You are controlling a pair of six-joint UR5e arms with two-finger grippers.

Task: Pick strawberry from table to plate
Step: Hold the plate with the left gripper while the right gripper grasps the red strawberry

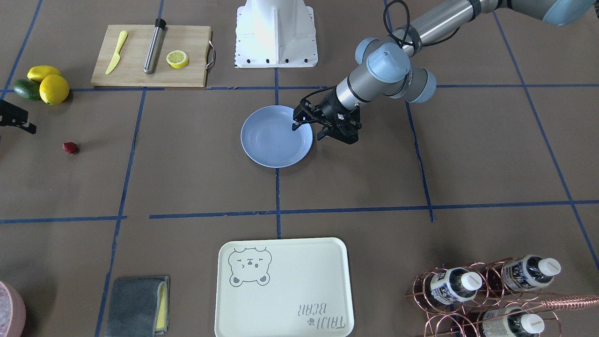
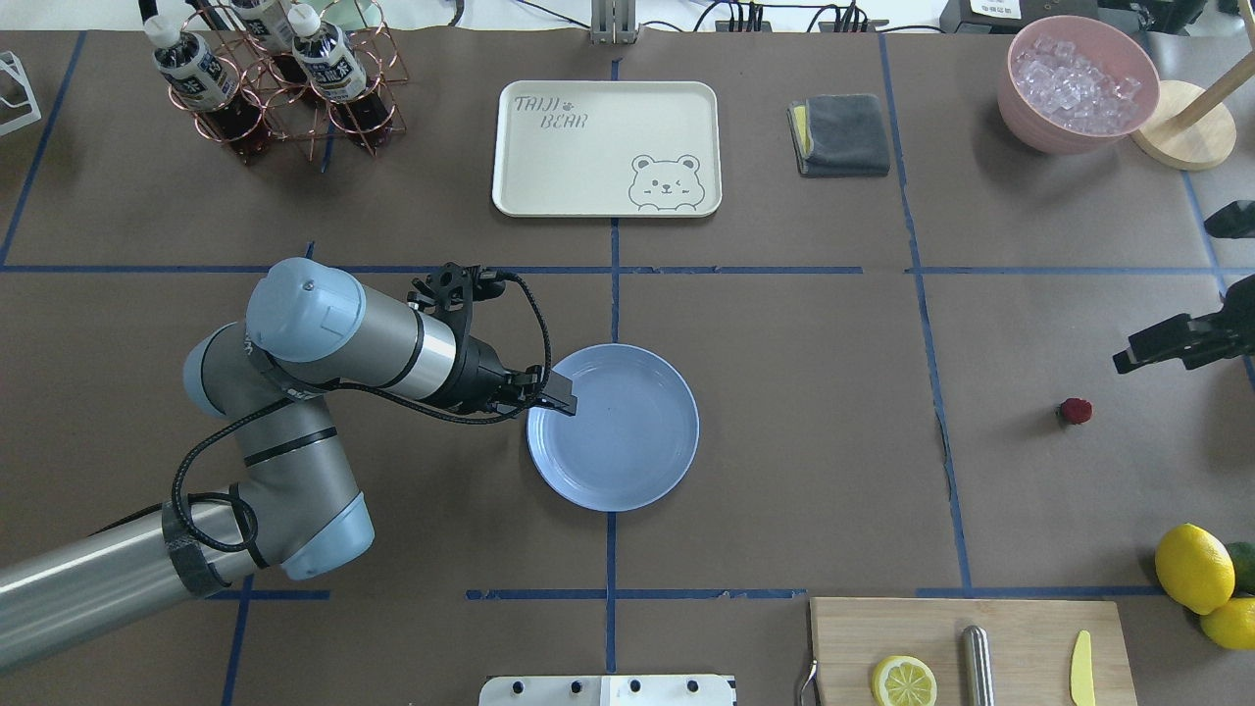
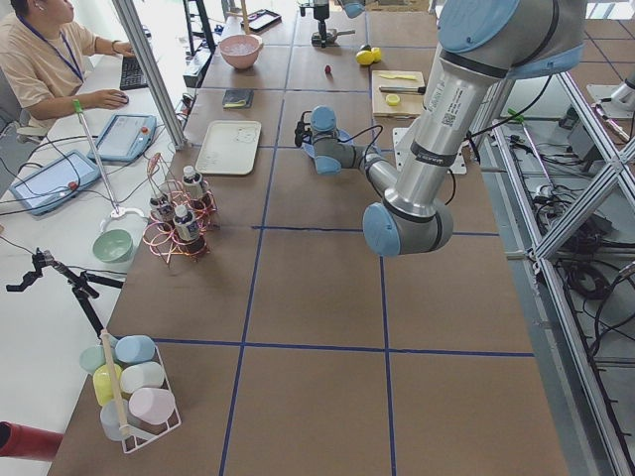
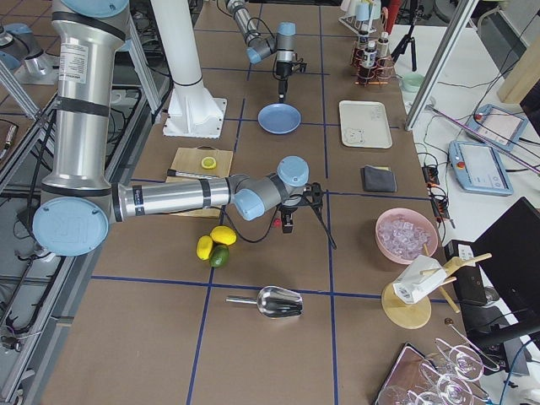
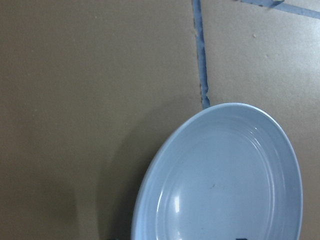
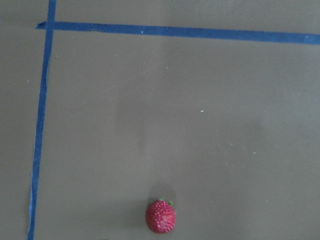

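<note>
The tiny dark-red strawberry [image 2: 1076, 411] lay on the brown taped paper table [image 2: 784, 441], near the black right gripper [image 2: 1137, 355], whose fingers were spread wide open. Well apart, the black left gripper [image 2: 561, 395] hung over the round glossy light-blue plate's [image 2: 637, 471] rim, its fingers seemingly parted and holding nothing.

Right gripper [image 2: 1128, 360] cut by the overhead view's edge, its jaws wide open, avocado [image 2: 1244, 561] mostly hidden behind the lemons [image 2: 1192, 567]
</note>
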